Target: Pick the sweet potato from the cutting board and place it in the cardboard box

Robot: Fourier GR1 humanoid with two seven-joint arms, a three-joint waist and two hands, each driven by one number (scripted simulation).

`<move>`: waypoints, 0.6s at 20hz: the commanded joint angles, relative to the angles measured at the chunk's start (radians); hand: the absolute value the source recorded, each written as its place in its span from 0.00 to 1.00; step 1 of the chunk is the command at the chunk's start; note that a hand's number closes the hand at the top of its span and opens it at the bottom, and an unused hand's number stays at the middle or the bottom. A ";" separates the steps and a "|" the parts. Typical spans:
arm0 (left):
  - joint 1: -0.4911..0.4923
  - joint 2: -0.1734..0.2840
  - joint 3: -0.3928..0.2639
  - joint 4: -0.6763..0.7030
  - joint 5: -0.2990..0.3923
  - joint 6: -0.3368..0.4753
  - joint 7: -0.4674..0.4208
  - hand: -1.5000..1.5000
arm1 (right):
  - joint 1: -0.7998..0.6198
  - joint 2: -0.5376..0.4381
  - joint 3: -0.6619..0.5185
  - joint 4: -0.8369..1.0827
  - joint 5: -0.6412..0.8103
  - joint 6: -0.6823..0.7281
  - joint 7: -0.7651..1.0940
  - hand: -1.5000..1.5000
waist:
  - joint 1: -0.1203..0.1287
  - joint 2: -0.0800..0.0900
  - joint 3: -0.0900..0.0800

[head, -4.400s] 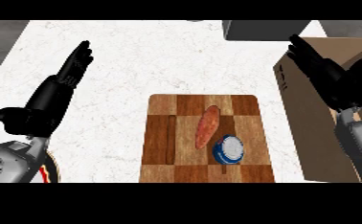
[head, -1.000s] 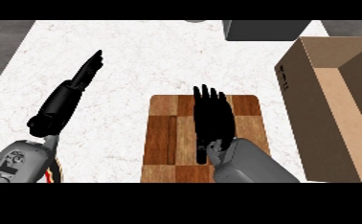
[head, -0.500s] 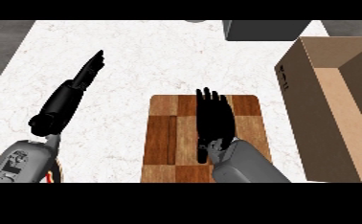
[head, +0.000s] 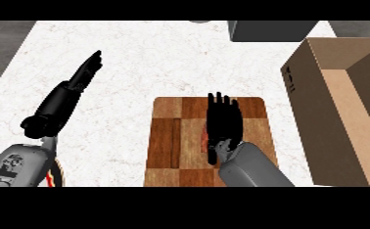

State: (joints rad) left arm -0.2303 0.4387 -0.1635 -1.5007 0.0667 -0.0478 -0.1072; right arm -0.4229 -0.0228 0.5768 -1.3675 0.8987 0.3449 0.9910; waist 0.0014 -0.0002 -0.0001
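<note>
Two hands share the white bench (head: pixel 145 52), but only one is at work. The right hand (head: pixel 222 120) has come down flat over the cutting board (head: pixel 170 140), its fingers (head: pixel 217 103) straight and pointing away from the robot, not yet curled round anything. Beneath the palm only a thin reddish sliver of the sweet potato (head: pixel 207 137) shows, just left of the fingers' base (seconds ago it lay in plain sight and the hand was up by the box). That shift suggests the grasp is the step in hand: the fingers must close before any lift. The cardboard box (head: pixel 318 91) stands open, well off to the right of the fingers. The left hand (head: pixel 81 79) rests open at the left, fingers straight, apart from the board.
</note>
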 commanded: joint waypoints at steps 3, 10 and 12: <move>0.022 -0.020 0.031 -0.019 -0.024 -0.041 -0.011 0.50 | 0.076 0.022 0.030 0.089 0.043 -0.118 -0.003 0.00 | 0.002 0.001 0.000; -0.017 -0.083 0.046 -0.020 -0.081 -0.042 0.054 0.50 | -0.018 0.018 -0.018 0.131 0.091 -0.081 -0.188 1.00 | 0.001 0.001 0.000; -0.013 -0.067 0.074 0.019 -0.069 -0.085 0.004 0.50 | 0.034 0.005 0.021 0.145 0.144 -0.159 -0.233 1.00 | 0.000 0.002 0.000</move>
State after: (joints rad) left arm -0.2120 0.3838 -0.1080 -1.5335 0.0064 -0.1040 -0.0809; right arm -0.3895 -0.0223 0.5803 -1.2950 0.9834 0.2695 0.8405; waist 0.0024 -0.0042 -0.0025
